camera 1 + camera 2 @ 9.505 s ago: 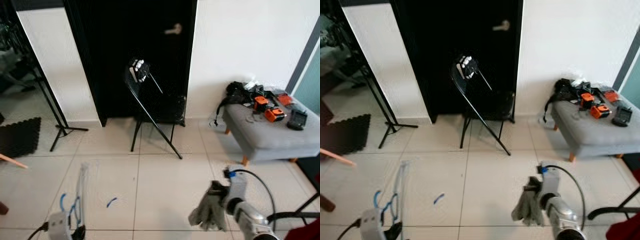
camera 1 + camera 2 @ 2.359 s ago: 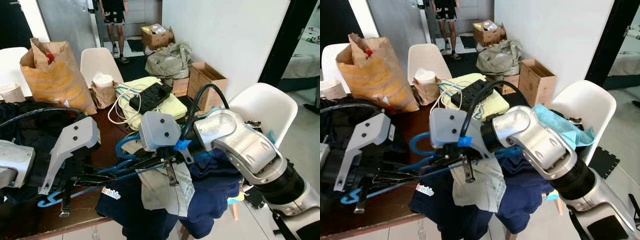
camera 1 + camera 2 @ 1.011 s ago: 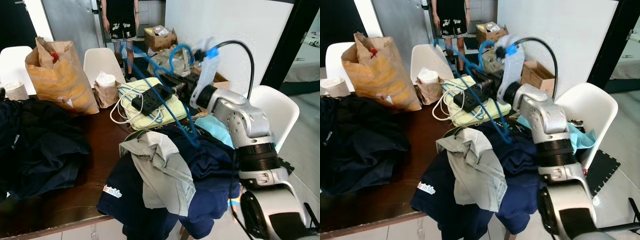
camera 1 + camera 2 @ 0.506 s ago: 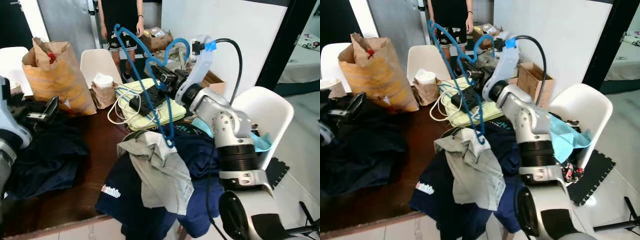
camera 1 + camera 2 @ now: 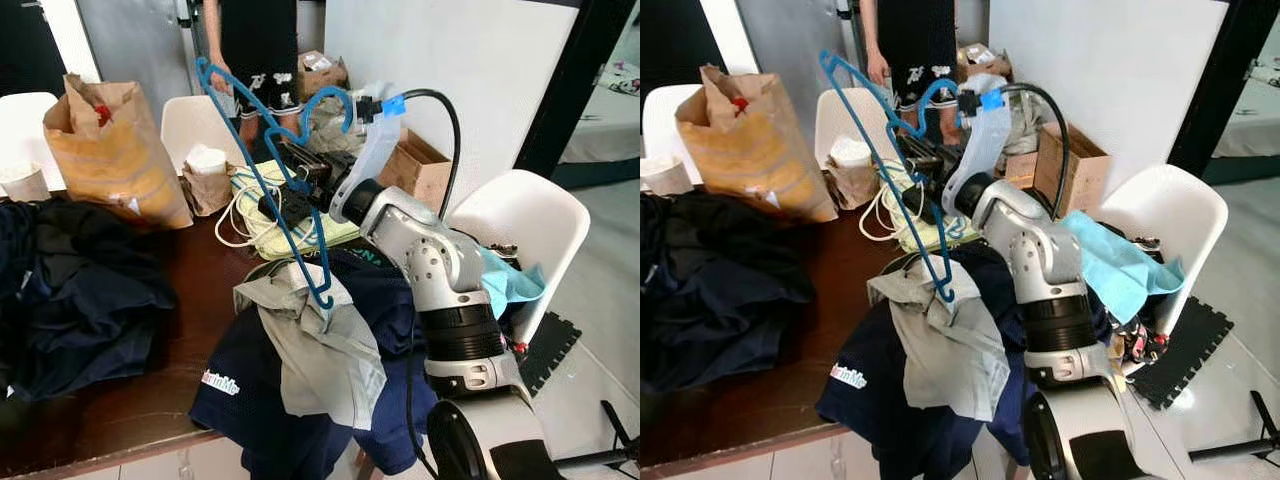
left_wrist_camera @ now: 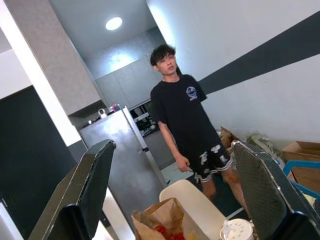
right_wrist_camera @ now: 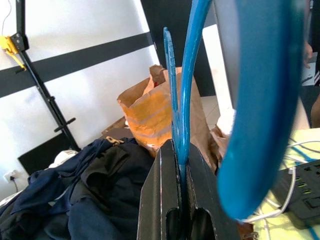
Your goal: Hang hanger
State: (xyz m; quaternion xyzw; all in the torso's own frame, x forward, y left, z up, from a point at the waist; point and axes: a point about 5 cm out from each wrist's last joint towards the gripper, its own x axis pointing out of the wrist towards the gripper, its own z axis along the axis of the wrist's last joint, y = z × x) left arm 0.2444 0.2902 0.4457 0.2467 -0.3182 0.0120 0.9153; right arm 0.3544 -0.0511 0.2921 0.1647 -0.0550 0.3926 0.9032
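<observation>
The step in hand looks like the carry: the blue plastic hanger (image 5: 268, 170) is already up off the table (image 5: 120, 410) in the right gripper (image 5: 296, 172), held in the air above the clothes, and no rail or hook to hang it on can be made out, so the next move calls for finding one, turning toward it and bringing the hanger's hook end over it without snagging the garments below. In the right wrist view the two black fingers (image 7: 200, 190) are pressed close together with the thin blue bar of the hanger (image 7: 181, 95) pinched between them, the bar rising straight out past the tips and a broad blue curve of the same hanger passing close by the lens. In the eye views the hanger slopes, its upper end high near the person (image 5: 255, 50) standing behind the table and its lower tip hanging just above the grey shirt (image 5: 320, 340) on the navy pile. The left gripper (image 6: 175, 200) is raised, its fingers spread wide with nothing between them.
</observation>
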